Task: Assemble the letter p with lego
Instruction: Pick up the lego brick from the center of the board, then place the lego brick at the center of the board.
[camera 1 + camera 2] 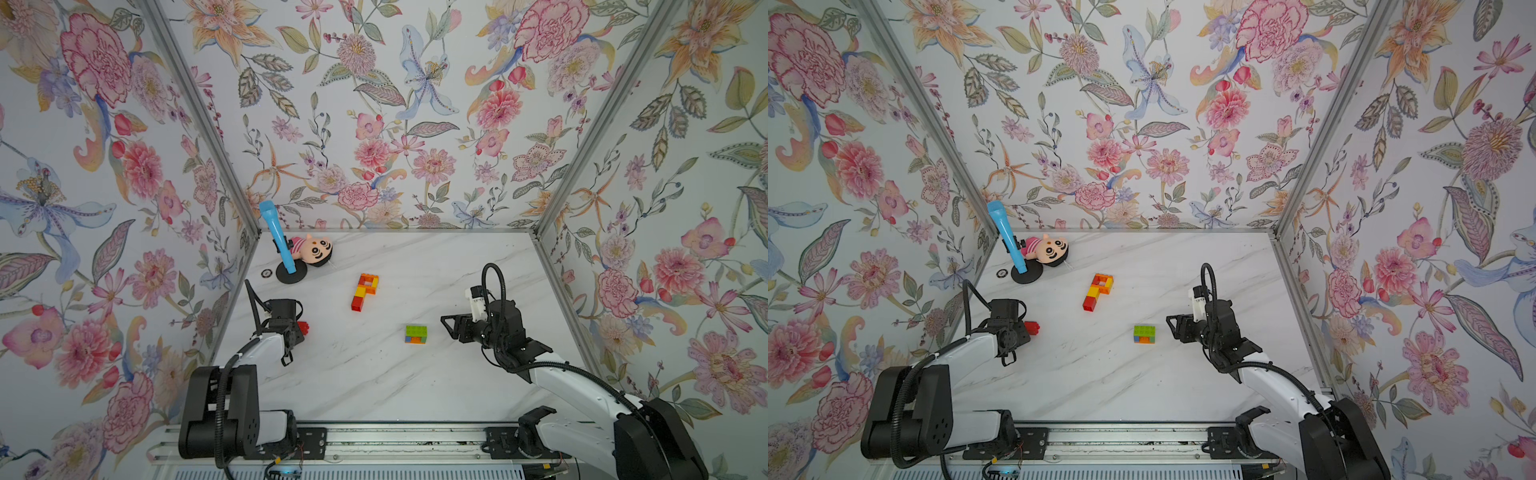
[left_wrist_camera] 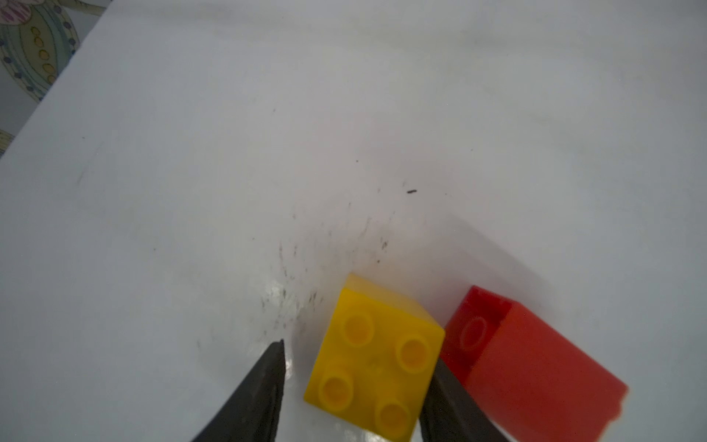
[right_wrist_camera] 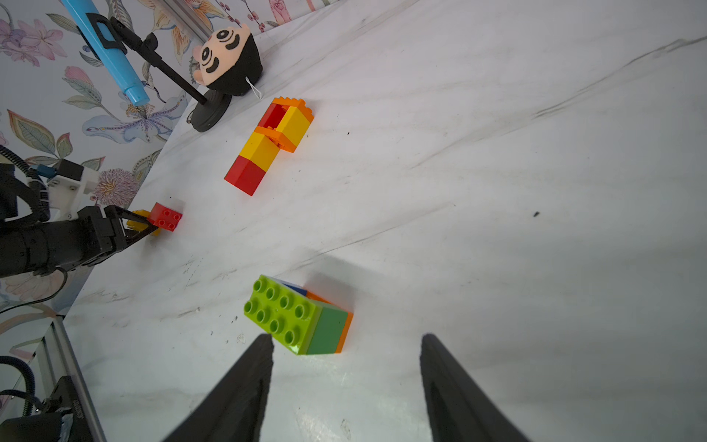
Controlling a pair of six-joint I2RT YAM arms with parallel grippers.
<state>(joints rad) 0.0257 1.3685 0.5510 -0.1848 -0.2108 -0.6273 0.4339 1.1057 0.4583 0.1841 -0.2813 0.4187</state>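
The yellow 2x2 brick (image 2: pixel 377 359) sits on the marble table (image 1: pixel 374 382), just beside a red brick (image 2: pixel 535 367). It's probably light, stiff and a bit slippery, so pinch the flat sides, not the studs. The left gripper (image 2: pixel 357 354) straddles it, one finger touching and a gap at the other. The right gripper (image 3: pixel 347 336) hangs open and empty.

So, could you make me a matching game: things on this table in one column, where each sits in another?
1 yellow square studded brick
2 lime-topped stack of plastic bricks
3 black-haired plush doll
4 red, yellow and orange brick letter P

A beside the blue toy microphone
B between the left gripper's fingers
C just ahead of the open right gripper
D mid-table, alone

Pairs: 1-B, 2-C, 3-A, 4-D.
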